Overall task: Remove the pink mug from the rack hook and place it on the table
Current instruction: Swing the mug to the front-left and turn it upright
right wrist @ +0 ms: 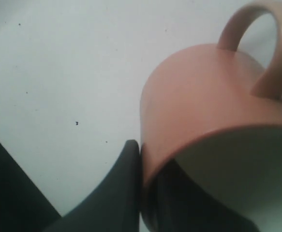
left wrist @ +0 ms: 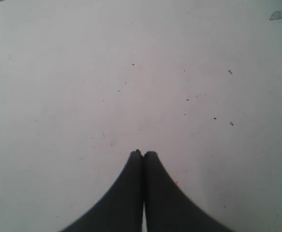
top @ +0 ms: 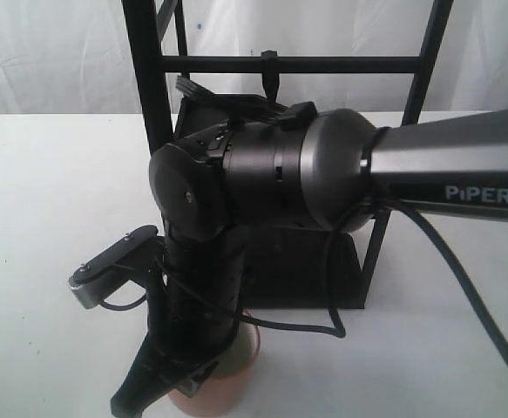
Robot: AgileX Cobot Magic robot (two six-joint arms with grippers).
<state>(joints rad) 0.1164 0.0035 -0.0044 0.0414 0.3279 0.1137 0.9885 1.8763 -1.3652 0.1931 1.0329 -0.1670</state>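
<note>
The pink mug [right wrist: 199, 92] hangs in my right gripper [right wrist: 143, 154], which is shut on its wall: one finger [right wrist: 121, 193] presses the outside and the other sits inside the cream interior. Its loop handle [right wrist: 276, 43] points away from the fingers. In the exterior view the pink mug [top: 240, 353] shows low at the front of the table [top: 53, 192], half hidden behind my right gripper [top: 179, 379]; whether it touches the surface I cannot tell. The rack hook [top: 271, 83] under the crossbar is bare. My left gripper [left wrist: 143, 153] is shut on nothing over the table [left wrist: 131, 72].
The black rack [top: 149, 87] stands behind my right arm, its dark lower shelf [top: 310, 279] just behind the wrist. A black cable [top: 463, 279] trails from the arm across the table's right side. White curtain fills the back.
</note>
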